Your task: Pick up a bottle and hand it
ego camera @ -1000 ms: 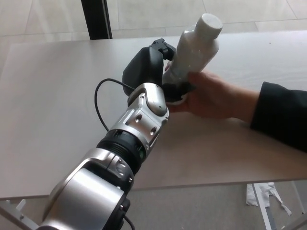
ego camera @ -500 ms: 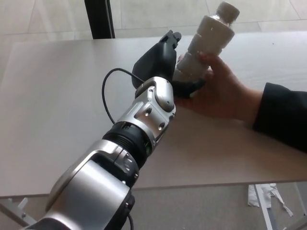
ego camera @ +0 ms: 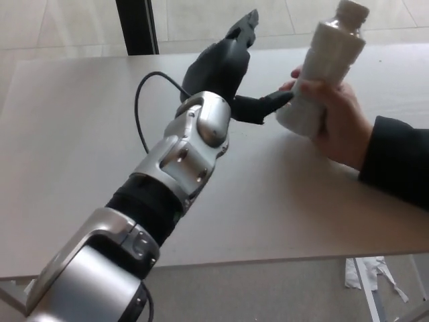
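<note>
My left hand (ego camera: 231, 70) is spread empty, thumb tip at the near-upright white bottle (ego camera: 322, 70) the person's hand (ego camera: 338, 124) holds to its right.

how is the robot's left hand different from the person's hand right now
The robot's left hand is black and holds nothing, its fingers spread apart; the person's hand is wrapped around the white bottle. The robot's left hand comes in from the left on a silver arm; the person's hand comes from the right out of a dark sleeve. Both are raised above the table, on either side of the bottle.
</note>
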Controlling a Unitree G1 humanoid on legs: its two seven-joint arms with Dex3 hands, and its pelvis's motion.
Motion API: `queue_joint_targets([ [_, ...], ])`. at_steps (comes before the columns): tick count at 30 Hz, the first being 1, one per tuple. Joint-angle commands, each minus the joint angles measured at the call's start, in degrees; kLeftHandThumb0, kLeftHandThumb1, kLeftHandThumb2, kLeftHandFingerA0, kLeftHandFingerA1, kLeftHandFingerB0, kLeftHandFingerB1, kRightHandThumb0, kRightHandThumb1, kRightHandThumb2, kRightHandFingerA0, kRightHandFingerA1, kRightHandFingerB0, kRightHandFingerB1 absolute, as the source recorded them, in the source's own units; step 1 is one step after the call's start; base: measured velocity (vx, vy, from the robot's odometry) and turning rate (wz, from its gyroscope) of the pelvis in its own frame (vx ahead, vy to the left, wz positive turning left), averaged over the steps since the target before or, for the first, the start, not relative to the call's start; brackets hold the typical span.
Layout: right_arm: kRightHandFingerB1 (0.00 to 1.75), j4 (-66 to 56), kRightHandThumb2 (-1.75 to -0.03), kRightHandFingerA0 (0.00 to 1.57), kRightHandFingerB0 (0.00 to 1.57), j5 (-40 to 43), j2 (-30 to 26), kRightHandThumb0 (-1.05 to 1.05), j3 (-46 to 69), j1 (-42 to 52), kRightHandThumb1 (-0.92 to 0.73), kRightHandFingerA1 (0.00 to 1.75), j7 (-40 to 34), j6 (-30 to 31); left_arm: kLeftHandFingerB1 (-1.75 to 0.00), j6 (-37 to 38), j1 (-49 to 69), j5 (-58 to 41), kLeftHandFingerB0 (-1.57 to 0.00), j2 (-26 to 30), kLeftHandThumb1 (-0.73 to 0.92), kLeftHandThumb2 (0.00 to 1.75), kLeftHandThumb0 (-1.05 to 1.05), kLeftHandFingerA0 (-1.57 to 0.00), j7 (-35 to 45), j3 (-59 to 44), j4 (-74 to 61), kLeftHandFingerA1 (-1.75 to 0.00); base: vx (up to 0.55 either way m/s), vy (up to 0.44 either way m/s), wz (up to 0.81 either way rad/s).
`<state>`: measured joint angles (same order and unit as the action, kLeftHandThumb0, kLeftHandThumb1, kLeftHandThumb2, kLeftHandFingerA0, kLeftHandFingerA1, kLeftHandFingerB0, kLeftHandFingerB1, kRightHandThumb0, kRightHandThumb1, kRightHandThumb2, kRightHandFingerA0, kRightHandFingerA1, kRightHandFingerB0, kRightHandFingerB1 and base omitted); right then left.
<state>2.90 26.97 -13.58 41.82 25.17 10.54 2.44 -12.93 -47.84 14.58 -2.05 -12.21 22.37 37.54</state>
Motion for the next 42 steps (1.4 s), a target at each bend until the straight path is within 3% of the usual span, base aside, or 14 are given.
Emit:
queue_joint_targets([
  [1,0.60,2.60,-0.58,0.51,0.34,0.96,-2.42,-0.67,2.91,1.37,-0.61,0.76,0.29,0.92,-0.35,-3.51,30.16,-24.08,-0.04,31.80,0.51,0.91,-0.80,-0.19,32.92,-33.26,-49.59,-0.58,0.00,0.000,0.00],
  [4,0.59,4.02,-0.59,0.50,0.34,1.38,-3.09,-0.68,3.70,1.44,-0.60,0.76,1.01,0.51,-0.26,-2.84,34.30,-26.40,-0.09,35.45,0.66,0.61,-0.75,-0.24,34.76,-42.38,-49.61,-0.54,0.00,0.000,0.00],
  [10,0.60,6.04,-0.59,0.51,0.35,1.79,-4.57,-0.68,4.72,0.41,-0.61,0.76,1.19,0.14,-0.44,-1.96,50.12,-28.36,-0.10,39.39,0.54,0.93,-0.81,-0.27,36.74,-69.77,-48.97,-0.58,0.00,0.000,0.00],
  [11,0.60,6.20,-0.60,0.45,0.34,1.81,-4.68,-0.68,4.95,0.90,-0.61,0.75,1.62,-0.20,-0.40,-1.94,52.41,-29.65,-0.27,39.28,0.63,0.59,-0.86,-0.45,35.93,-75.12,-46.43,-0.57,0.00,0.000,0.00],
  [12,0.63,6.03,-0.92,0.45,0.32,1.65,-4.74,-0.68,5.00,1.26,-0.44,0.73,1.57,-0.12,-0.51,-2.33,54.67,-30.23,-0.26,39.45,0.54,0.93,-0.92,-0.45,35.18,-79.85,-44.24,-0.64,0.00,0.000,0.00],
  [13,0.63,6.83,-0.92,0.44,0.32,0.54,-4.98,-0.69,4.71,1.09,-0.45,0.73,1.27,-1.13,-0.44,-1.52,56.49,-31.16,-0.28,39.62,0.65,0.60,-0.86,-0.50,34.69,-83.13,-42.11,-0.63,0.00,0.000,0.00],
  [14,0.59,7.27,-0.58,0.43,0.33,0.15,-5.09,-0.70,4.59,1.01,-0.61,0.74,1.25,-1.52,-0.51,-1.31,57.73,-32.14,-0.23,39.71,0.49,0.91,-0.89,-0.55,34.38,-85.33,-40.74,-0.68,0.00,0.000,0.00],
  [15,0.62,7.81,-0.93,0.42,0.30,0.06,-5.17,-0.71,4.55,0.94,-0.46,0.72,1.42,-1.75,-0.49,-0.97,59.30,-33.15,-0.22,39.96,0.53,0.74,-0.90,-0.57,34.29,-87.73,-38.79,-0.67,0.00,0.000,0.00],
  [18,0.60,9.30,-0.60,0.47,0.35,0.68,-5.23,-0.69,4.87,0.50,-0.60,0.77,2.26,-2.62,-0.46,1.82,65.06,-35.33,-0.18,40.77,0.70,0.61,-0.83,-0.52,34.71,-93.26,-31.05,-0.68,0.00,0.000,0.00],
  [21,0.62,7.61,-0.92,0.45,0.31,1.25,-4.70,-0.67,5.03,1.26,-0.45,0.73,2.14,-1.87,-0.46,4.28,68.05,-36.16,-0.21,40.27,0.71,0.61,-0.79,-0.52,34.24,-93.75,-27.31,-0.70,0.00,0.000,0.00],
  [22,0.60,8.23,-0.59,0.49,0.35,1.81,-4.62,-0.69,5.06,1.00,-0.60,0.75,2.59,-1.71,-0.53,5.42,69.49,-35.91,-0.16,39.93,0.61,0.98,-0.89,-0.48,33.72,-93.61,-25.23,-0.76,0.00,0.000,0.00],
  [26,0.61,7.51,-0.59,0.47,0.36,2.29,-4.37,-0.70,5.18,0.96,-0.59,0.76,1.73,-0.38,-0.50,10.50,69.38,-33.91,-0.18,41.08,0.62,0.98,-0.93,-0.49,31.48,-88.47,-11.88,-0.74,0.00,0.000,0.00],
  [27,0.61,7.42,-0.59,0.47,0.36,2.16,-4.36,-0.69,5.15,1.04,-0.60,0.77,1.79,-0.63,-0.40,11.79,69.73,-33.16,-0.24,40.84,0.69,0.61,-0.85,-0.42,32.16,-86.55,-10.43,-0.73,0.00,0.000,0.00],
  [42,0.61,9.72,-0.58,0.59,0.33,-0.49,-4.03,-0.70,3.87,0.62,-0.62,0.80,2.14,-2.69,-0.45,8.43,71.96,-27.16,-0.31,20.07,0.61,0.58,-0.84,-0.56,31.24,-60.98,-25.81,-0.68,0.00,0.000,0.00],
])
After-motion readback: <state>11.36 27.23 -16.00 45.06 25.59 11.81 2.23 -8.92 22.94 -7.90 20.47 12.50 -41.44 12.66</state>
